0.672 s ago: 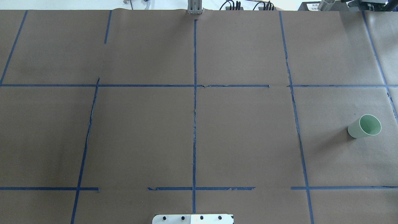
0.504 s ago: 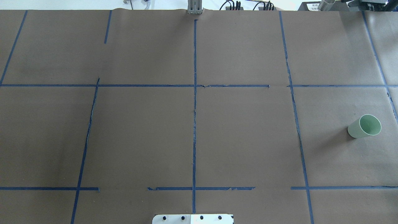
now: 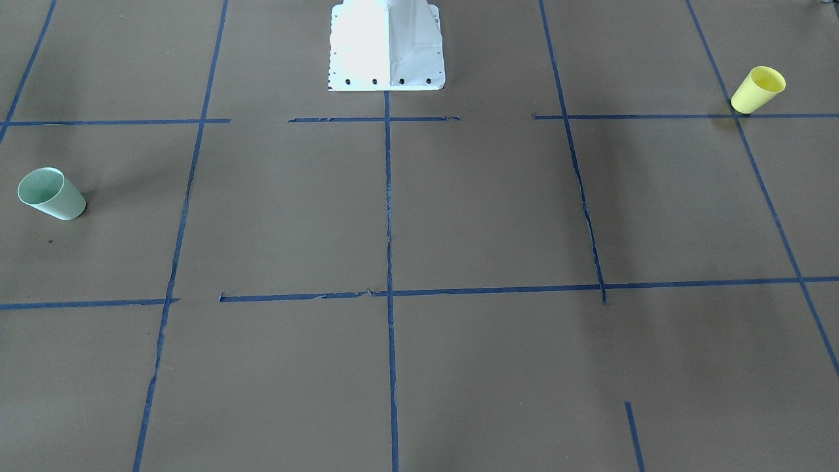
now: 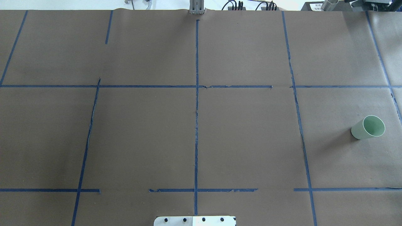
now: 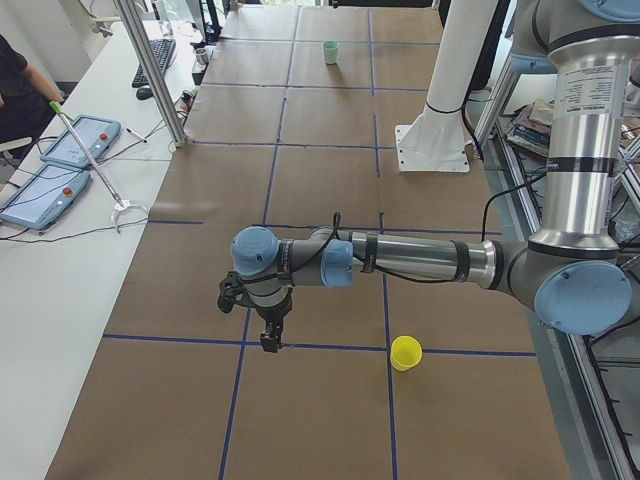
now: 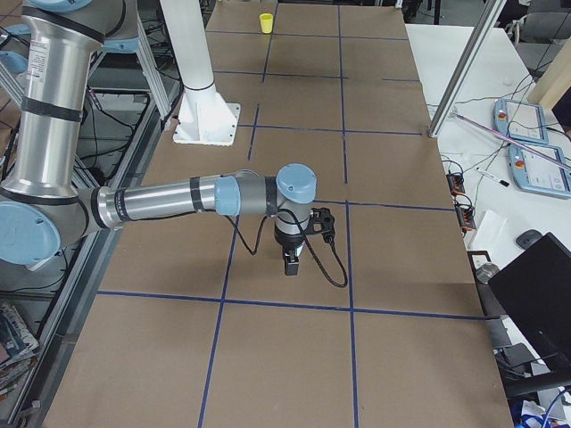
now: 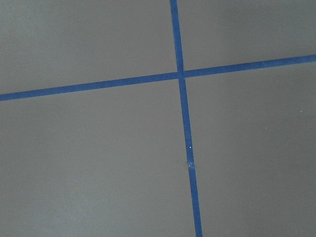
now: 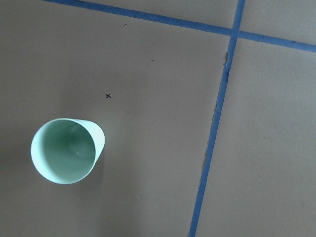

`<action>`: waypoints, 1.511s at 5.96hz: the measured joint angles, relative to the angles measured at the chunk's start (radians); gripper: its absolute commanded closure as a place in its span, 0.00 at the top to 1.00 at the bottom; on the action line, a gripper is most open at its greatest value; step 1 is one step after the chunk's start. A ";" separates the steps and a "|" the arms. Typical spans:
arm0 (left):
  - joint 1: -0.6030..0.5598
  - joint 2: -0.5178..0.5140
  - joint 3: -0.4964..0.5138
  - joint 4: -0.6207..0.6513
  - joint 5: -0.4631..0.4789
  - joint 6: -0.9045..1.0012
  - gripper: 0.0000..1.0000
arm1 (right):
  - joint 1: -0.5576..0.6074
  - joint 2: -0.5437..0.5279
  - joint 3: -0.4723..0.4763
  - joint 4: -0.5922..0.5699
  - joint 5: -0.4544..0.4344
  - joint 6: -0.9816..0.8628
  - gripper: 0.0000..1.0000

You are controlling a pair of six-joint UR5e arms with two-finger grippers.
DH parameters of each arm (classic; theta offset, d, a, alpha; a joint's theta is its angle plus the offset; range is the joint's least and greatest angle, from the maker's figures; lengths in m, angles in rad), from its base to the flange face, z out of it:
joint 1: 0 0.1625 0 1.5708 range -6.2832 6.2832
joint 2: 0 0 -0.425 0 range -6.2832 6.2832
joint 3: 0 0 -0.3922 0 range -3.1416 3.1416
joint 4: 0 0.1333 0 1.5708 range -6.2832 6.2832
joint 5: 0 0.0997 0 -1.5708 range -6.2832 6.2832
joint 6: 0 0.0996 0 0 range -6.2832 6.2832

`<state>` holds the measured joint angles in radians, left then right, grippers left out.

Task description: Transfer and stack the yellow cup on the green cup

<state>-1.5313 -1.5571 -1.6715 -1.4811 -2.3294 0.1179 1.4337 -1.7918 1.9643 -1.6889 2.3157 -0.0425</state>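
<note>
The yellow cup [image 3: 759, 90] stands upright on the brown table near the robot's left end; it also shows in the exterior left view [image 5: 405, 352] and far off in the exterior right view [image 6: 266, 22]. The green cup [image 3: 51, 193] stands upright near the robot's right end, also in the overhead view [image 4: 368, 127], and below the camera in the right wrist view [image 8: 66, 149]. My left gripper [image 5: 270, 340] points down, apart from the yellow cup. My right gripper [image 6: 291, 265] points down over the table. I cannot tell whether either is open or shut.
The white robot base [image 3: 387, 46] stands at the table's edge between the cups. Blue tape lines [image 4: 196, 110] divide the brown table. A side bench with tablets [image 5: 60, 160] and a metal post [image 5: 150, 70] runs along the far edge.
</note>
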 measured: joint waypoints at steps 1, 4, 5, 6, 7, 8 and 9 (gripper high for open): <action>0.002 0.005 -0.041 -0.001 -0.001 0.001 1.00 | 0.000 0.000 0.000 0.000 0.001 0.001 1.00; 0.055 0.074 -0.101 -0.111 -0.041 -0.042 1.00 | -0.001 -0.003 0.009 0.000 0.002 0.004 1.00; 0.132 0.069 -0.105 -0.133 -0.080 -0.114 1.00 | -0.001 -0.005 0.016 0.000 0.001 0.005 1.00; 0.201 0.071 -0.113 -0.140 -0.086 -0.243 1.00 | -0.001 -0.006 0.018 0.000 0.000 0.006 1.00; 0.255 0.082 -0.127 -0.146 -0.048 -0.429 1.00 | -0.002 -0.006 0.017 0.000 0.002 0.006 1.00; 0.308 0.102 -0.151 -0.151 0.026 -0.597 1.00 | -0.002 -0.006 0.018 0.000 0.010 0.006 1.00; 0.357 0.134 -0.187 -0.152 0.116 -0.772 1.00 | -0.001 -0.006 0.020 0.000 0.018 0.006 1.00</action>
<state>-1.1747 -1.4232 -1.8586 -1.6330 -2.2138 -0.6543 1.4323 -1.7978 1.9845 -1.6885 2.3340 -0.0365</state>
